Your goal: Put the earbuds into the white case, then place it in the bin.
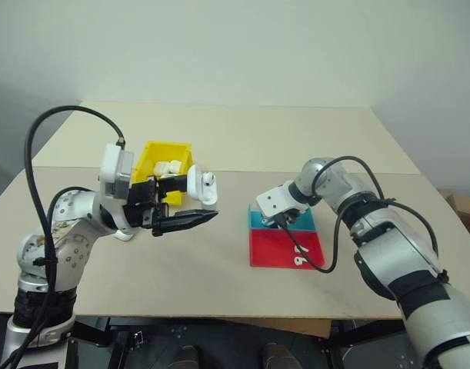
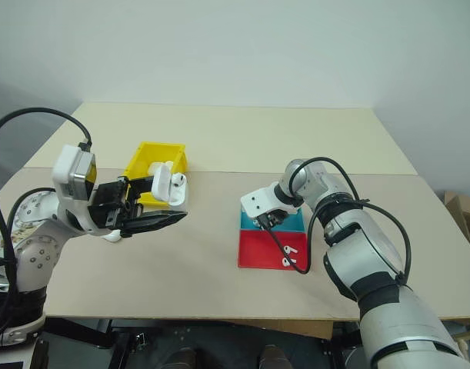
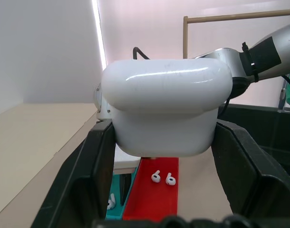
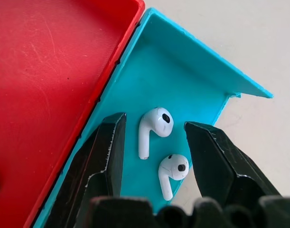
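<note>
Glossy white plastic fills the grip of the left gripper [image 1: 190, 201]: its two black fingers are pinched on the white case [image 3: 166, 114], lid flipped up, held in the air just in front of the yellow bin [image 1: 153, 157]. That bin sits on the beige table [image 1: 242, 138] and already contains a few white cases [image 1: 168, 166].

Well to the right of the bin lies a flat tray with a teal compartment [image 4: 182, 80] on the far side and a red compartment [image 1: 277, 250] on the near side. The right gripper [image 4: 154, 142] points steeply down into the teal compartment, its fingers [image 4: 109, 152] spread apart with two earbuds [image 4: 154, 123] lying between them on the teal floor, stems roughly parallel; neither finger touches them as far as the right wrist view shows. Two more earbuds [image 3: 162, 177] rest side by side on the red compartment, near its edge away from the bin. A black cable [image 1: 311, 257] from the right wrist loops over the red compartment.
</note>
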Controlling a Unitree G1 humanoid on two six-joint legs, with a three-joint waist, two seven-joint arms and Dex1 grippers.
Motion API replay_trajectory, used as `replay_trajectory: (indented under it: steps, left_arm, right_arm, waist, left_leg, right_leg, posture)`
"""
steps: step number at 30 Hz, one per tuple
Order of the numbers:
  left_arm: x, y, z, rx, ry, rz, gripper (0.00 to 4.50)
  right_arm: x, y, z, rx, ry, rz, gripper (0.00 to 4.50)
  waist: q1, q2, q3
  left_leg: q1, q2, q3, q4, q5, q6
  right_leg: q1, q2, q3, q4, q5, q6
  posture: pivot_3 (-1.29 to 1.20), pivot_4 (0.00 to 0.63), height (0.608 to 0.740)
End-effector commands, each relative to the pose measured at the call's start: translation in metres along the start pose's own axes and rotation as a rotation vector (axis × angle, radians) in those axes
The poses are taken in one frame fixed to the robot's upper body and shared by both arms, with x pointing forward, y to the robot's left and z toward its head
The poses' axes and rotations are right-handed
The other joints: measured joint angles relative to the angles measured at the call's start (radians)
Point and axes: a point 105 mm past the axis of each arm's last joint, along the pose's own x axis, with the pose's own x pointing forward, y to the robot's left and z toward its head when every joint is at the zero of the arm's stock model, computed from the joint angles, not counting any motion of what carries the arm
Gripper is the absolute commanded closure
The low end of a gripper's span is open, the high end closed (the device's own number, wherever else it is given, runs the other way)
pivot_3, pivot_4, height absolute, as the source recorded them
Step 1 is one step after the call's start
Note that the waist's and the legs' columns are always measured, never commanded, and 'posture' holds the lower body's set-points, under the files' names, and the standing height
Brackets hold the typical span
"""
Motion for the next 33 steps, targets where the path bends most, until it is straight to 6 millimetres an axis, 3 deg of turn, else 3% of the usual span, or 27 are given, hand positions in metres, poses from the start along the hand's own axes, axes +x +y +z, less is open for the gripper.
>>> replay_trajectory:
  steps: [1, 3, 7, 12, 17, 21, 26, 33]
  left_arm:
    - [-0.002, -0.003, 0.012, 0.054, -0.012, -0.001, 1.74]
    - [-0.002, -0.004, 0.012, 0.054, -0.011, 0.001, 1.74]
    - [-0.002, -0.004, 0.012, 0.054, -0.012, 0.002, 1.74]
    - [-0.003, -0.004, 0.012, 0.052, -0.011, -0.001, 1.74]
    - [-0.001, -0.003, 0.013, 0.046, -0.015, -0.016, 1.74]
    - [0.000, 0.002, 0.014, 0.036, -0.026, -0.038, 1.74]
    - [0.004, 0.008, 0.014, 0.033, -0.049, -0.049, 1.74]
    - [0.015, 0.021, 0.009, 0.025, -0.074, -0.065, 1.74]
  right_arm:
    - [-0.005, -0.007, 0.004, -0.009, -0.008, -0.025, 2.18]
    - [-0.004, -0.006, 0.004, -0.015, -0.003, -0.013, 2.56]
    - [-0.002, -0.005, 0.004, -0.008, -0.003, -0.009, 3.80]
    - [-0.002, -0.006, 0.004, 0.016, -0.016, -0.018, 3.87]
    - [-0.018, -0.012, 0.009, 0.109, -0.110, -0.054, 3.87]
    - [-0.054, -0.020, 0.017, 0.335, -0.284, -0.076, 3.87]
    - [-0.105, -0.010, 0.044, 0.550, -0.580, -0.111, 3.87]
    - [-0.175, -0.002, 0.078, 0.700, -1.083, -0.481, 3.87]
  waist:
    - [-0.002, 0.000, 0.000]
    - [-0.003, 0.000, 0.000]
    - [-0.005, 0.000, 0.000]
    - [-0.004, 0.000, 0.000]
    - [-0.004, 0.000, 0.000]
    - [-0.002, 0.001, 0.001]
    - [0.017, 0.001, 0.001]
    - [0.025, 0.001, 0.001]
  left_leg:
    - [0.000, 0.000, 0.000, 0.000, 0.000, 0.000]
    - [0.001, 0.000, 0.000, 0.000, 0.000, 0.000]
    - [0.002, 0.000, 0.000, 0.000, 0.000, 0.000]
    - [0.003, 0.000, 0.000, 0.000, 0.000, 0.000]
    - [0.002, 0.000, 0.000, 0.000, 0.000, 0.000]
    - [0.002, 0.000, 0.000, 0.000, 0.000, 0.000]
    - [0.002, 0.000, -0.001, 0.000, 0.000, 0.000]
    - [0.000, 0.000, 0.000, 0.000, 0.000, 0.000]
  right_leg:
    - [0.000, 0.000, 0.000, 0.000, 0.000, 0.000]
    - [0.001, 0.000, 0.000, 0.000, 0.000, 0.000]
    - [0.001, 0.000, 0.000, 0.001, 0.000, 0.000]
    - [0.002, 0.000, 0.000, 0.001, 0.000, 0.000]
    - [0.002, 0.000, 0.000, 0.000, 0.000, 0.000]
    - [0.002, 0.000, 0.000, 0.001, 0.000, 0.000]
    - [0.002, 0.000, 0.000, 0.000, 0.000, 0.000]
    - [0.001, 0.000, 0.000, 0.001, 0.000, 0.000]
  posture:
    - [0.00, 0.150, 0.740]
    - [0.00, 0.150, 0.740]
    - [0.00, 0.150, 0.740]
    - [0.00, 0.150, 0.740]
    - [0.00, 0.150, 0.740]
    - [0.00, 0.150, 0.740]
    - [0.00, 0.150, 0.740]
    - [0.00, 0.150, 0.740]
